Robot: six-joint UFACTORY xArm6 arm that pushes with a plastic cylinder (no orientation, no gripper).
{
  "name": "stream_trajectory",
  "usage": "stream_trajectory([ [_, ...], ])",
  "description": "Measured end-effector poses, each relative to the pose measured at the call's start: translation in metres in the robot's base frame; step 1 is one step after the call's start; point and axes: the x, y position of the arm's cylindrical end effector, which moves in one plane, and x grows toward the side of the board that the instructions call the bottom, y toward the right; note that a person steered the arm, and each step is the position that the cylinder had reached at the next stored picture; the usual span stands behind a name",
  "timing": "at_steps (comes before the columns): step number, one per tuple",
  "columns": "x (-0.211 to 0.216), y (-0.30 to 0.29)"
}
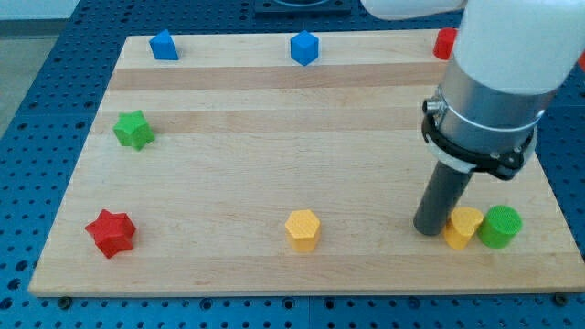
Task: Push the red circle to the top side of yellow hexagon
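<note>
Clearly my tip (pixel 428 228), a bare rod holding nothing, must leave the yellow block (pixel 464 228) and circle behind the half-hidden red circle (pixel 445 42) toward the yellow hexagon (pixel 303 229).

- Our tip (pixel 428 228) rests beside a yellow block (pixel 463 227), left of the green cylinder (pixel 500 227).
- The yellow hexagon (pixel 303 229) sits well left; a red block (pixel 444 43) shows at top right.
</note>
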Motion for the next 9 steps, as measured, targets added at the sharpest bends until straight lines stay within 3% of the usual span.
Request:
stream_trajectory([
  [2,-0.09,0.012],
  [6,-0.273,0.151],
  [8,-0.347,0.155],
  [9,-0.359,0.132],
])
